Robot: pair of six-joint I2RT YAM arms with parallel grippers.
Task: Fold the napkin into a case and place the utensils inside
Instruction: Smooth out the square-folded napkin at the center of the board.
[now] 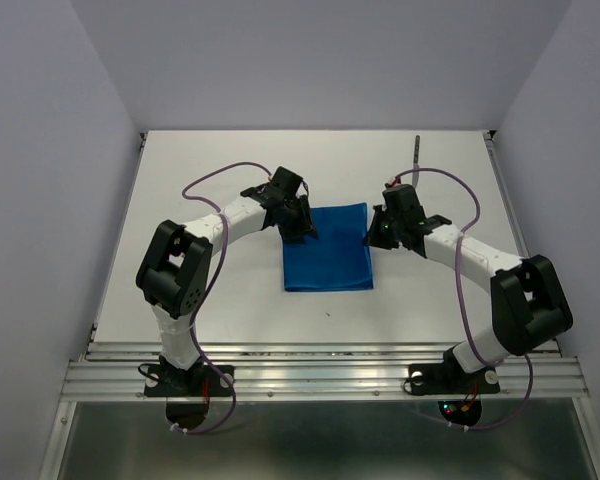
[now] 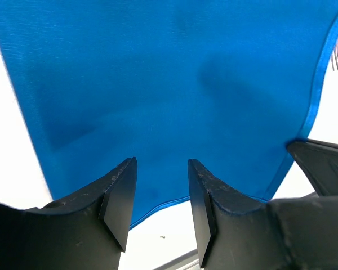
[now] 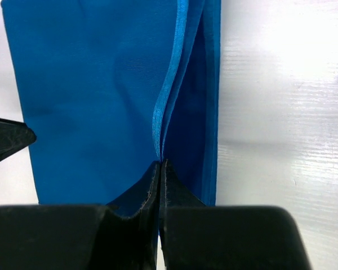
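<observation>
The right fingers are closed on a raised hem layer near the right edge of the napkin. The left fingers stand apart over its left part, gripping nothing. The napkin lies folded on the tabletop, between both arms.

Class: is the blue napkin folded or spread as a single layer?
Folded. The napkin shows stacked edges in the right wrist view, one pinched by the right fingers.
</observation>
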